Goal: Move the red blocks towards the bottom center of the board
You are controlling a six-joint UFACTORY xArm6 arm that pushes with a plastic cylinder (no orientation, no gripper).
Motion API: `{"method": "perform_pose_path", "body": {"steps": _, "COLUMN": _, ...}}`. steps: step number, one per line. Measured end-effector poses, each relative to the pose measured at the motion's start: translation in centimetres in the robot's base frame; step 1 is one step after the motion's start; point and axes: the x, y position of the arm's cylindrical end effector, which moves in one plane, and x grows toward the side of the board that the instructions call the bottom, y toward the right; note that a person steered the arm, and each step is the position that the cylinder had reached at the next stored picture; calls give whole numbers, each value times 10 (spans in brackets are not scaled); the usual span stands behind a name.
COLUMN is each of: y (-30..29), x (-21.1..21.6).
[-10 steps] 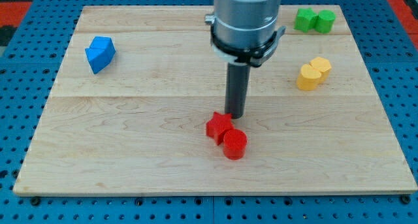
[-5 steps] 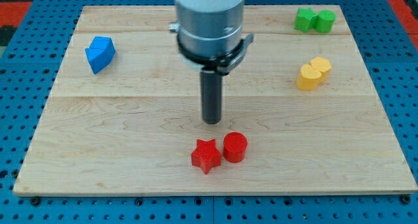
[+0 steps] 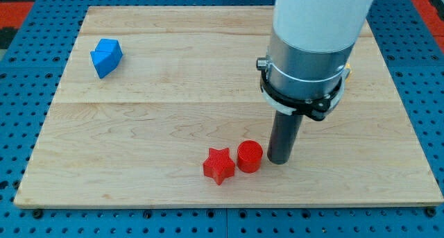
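Near the bottom centre of the pale wooden board [image 3: 139, 120], my tip [image 3: 279, 161], the lower end of our straight dark rod, rests on the surface just to the view's right of the red cylinder block [image 3: 250, 156]; whether it touches the block we cannot tell. We carry no pincer, so nothing is gripped. Directly to the view's left of the cylinder, touching it or nearly so, lies the red star-shaped block [image 3: 219, 165], slightly closer to the view's bottom edge. Above the rod, our broad grey and white arm housing [image 3: 309, 51] fills the view's upper right and hides that part of the board. Well apart, near the view's top left, sit two blue blocks together, a cube and a triangle. A blue pegboard table [image 3: 21, 127] surrounds the board.
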Motion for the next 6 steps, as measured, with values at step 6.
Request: {"method": "perform_pose_path", "body": {"steps": 6, "y": 18, "x": -45}}
